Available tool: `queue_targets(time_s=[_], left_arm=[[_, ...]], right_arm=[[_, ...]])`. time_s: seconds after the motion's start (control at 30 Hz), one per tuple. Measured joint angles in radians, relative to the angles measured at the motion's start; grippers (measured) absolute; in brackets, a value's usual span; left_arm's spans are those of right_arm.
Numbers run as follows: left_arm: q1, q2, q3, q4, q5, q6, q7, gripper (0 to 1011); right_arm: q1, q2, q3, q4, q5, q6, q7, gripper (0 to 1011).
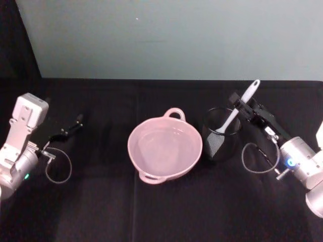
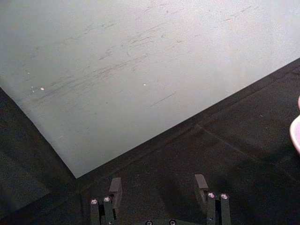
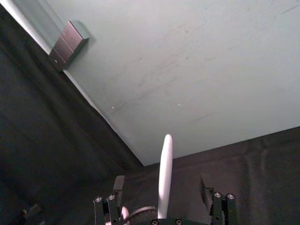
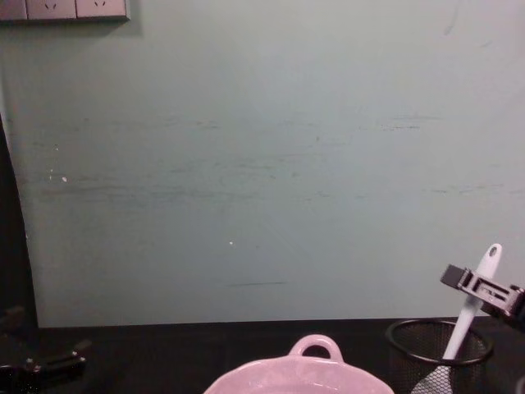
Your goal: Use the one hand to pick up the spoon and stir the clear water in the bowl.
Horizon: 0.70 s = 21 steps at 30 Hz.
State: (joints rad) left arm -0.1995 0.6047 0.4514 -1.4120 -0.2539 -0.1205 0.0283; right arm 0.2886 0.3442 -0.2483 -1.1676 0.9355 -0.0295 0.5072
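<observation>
The pale pink bowl (image 1: 135, 151) sits mid-table with clear water (image 1: 164, 151) in it; its rim shows in the chest view (image 4: 271, 379). To its right, the white spoon (image 1: 237, 112) stands blade-down in a black wire-mesh cup (image 1: 229, 146), its handle leaning up and away. My right gripper (image 1: 240, 107) is open, with the spoon handle (image 3: 165, 173) standing between its spread fingers (image 3: 118, 185). From the chest, the gripper (image 4: 477, 287) sits high on the handle (image 4: 471, 310). My left gripper (image 1: 77, 121) rests open and empty at the table's left (image 2: 158, 183).
A black cloth covers the table (image 1: 101, 201), with a pale green wall (image 1: 171, 35) behind it. The mesh cup (image 4: 439, 349) stands very close to the bowl's right side. Cable loops hang by each wrist (image 1: 58, 166). Wall sockets (image 4: 66, 8) are at the upper left.
</observation>
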Motion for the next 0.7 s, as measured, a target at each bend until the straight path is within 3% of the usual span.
queue_targets(time_s=[0.23, 0.53, 0.7], left_arm=[[0.0, 0.0, 0.0, 0.0, 0.0, 0.0, 0.0, 1011], [0.0, 0.0, 0.0, 0.0, 0.0, 0.0, 0.0, 1011], [0.0, 0.0, 0.0, 0.0, 0.0, 0.0, 0.0, 1011]], right_arm=[[0.046, -0.033, 0.001, 0.064, 0.03, -0.007, 0.032, 954], [0.038, -0.031, 0.012, 0.051, 0.046, -0.009, 0.025, 734], [0.053, -0.026, 0.015, 0.066, 0.055, -0.007, 0.028, 549]])
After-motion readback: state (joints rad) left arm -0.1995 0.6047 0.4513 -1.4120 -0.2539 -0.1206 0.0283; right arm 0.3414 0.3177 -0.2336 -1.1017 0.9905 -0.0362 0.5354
